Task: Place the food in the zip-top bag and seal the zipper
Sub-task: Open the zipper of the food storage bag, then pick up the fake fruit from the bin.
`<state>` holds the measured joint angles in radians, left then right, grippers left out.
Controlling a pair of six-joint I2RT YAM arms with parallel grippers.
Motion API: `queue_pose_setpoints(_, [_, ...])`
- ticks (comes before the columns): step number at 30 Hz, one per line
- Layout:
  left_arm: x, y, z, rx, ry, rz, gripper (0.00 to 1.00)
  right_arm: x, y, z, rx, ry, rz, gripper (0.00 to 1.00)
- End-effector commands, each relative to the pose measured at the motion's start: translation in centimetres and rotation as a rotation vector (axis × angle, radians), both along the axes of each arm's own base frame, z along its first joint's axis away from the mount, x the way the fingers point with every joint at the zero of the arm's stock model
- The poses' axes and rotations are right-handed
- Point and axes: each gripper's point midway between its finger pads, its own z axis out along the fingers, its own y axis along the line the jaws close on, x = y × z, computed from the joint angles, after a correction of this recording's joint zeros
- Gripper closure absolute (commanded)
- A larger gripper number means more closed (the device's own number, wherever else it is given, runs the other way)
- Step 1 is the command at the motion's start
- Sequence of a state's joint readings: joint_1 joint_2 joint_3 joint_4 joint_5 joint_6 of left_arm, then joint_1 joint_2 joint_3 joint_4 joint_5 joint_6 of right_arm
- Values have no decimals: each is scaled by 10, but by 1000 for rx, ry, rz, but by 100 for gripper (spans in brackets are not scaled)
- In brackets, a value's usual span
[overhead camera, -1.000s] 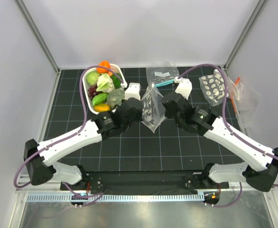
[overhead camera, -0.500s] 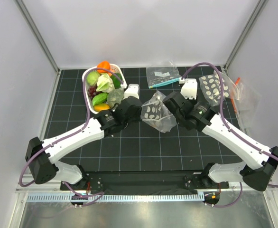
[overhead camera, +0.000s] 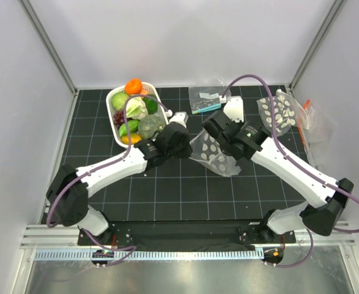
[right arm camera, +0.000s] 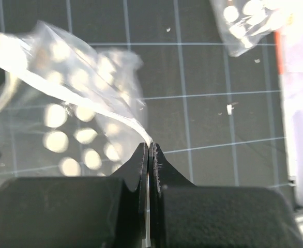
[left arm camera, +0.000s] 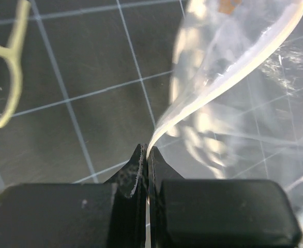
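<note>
Top external view: zip-top bag [overhead camera: 215,154] mid-table, held between both arms, unfilled. Left gripper [left arm camera: 145,155] pinches its zipper [left arm camera: 218,82] rim; right gripper [right arm camera: 148,151] pinches the opposite rim. Food [overhead camera: 136,109] sits in white basket [overhead camera: 109,113]. Risk: slick film slipping from either pinch, collapsing the mouth.

a flat black mat [overhead camera: 185,202] with a thin white grid spreads across the middle. plain pale walls [overhead camera: 185,43] close in three sides, with grey metal posts [overhead camera: 49,46] slanting at both back corners. the light is soft and even.
</note>
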<state>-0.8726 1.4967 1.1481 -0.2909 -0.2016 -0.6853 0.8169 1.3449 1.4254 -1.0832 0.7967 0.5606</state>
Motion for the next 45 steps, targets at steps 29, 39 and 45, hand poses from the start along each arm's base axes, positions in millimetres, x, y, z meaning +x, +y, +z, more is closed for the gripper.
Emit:
queue_pose_setpoints(29, [53,28,-30,53,30,122,0,43,33,-40,-104,19,75,99])
queue_pose_setpoints(39, [76,56,-1,24,8,196,0,45,47,-46,-40,24,100,99])
queue_pose_setpoints(45, [93,66,-14,-22,-13,313,6,45,49,-43,-11,10,104,99])
